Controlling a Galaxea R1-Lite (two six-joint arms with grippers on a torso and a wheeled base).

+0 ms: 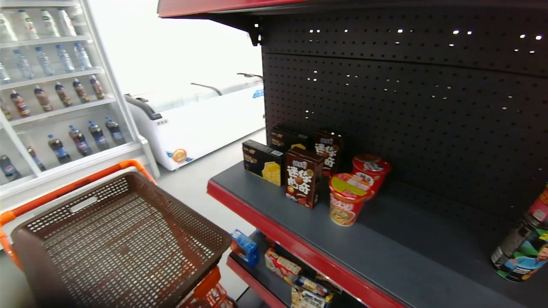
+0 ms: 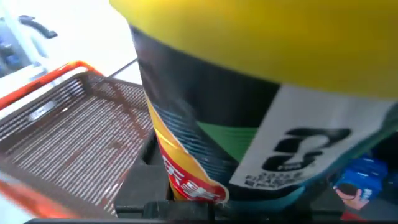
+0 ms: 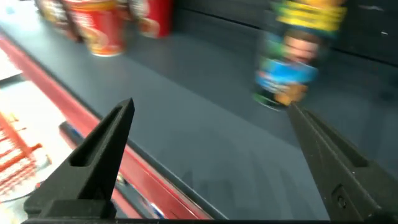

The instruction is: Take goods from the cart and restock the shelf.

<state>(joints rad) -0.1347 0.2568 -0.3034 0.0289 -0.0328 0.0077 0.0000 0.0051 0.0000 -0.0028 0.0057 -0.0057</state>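
basket (image 1: 128,239): brown, with a grid of small holes
cart frame (image 1: 128,163): orange
shelf (image 1: 385,256): dark grey board, red front edge
back panel (image 1: 406,107): black, with rows of small holes
flat boxes (image 1: 262,161): black with a yellow picture
upright boxes (image 1: 303,177): dark brown, white lettering
cups (image 1: 347,199): red; the near one has a yellow-green lid
cartoon can (image 1: 524,244): far right, patches of black, green, blue and pink
tall can (image 2: 211,106): yellow lid, black body, green and white panels, yellow-and-red band
right gripper (image 3: 210,106): black jaws
freezer (image 1: 201,119): white
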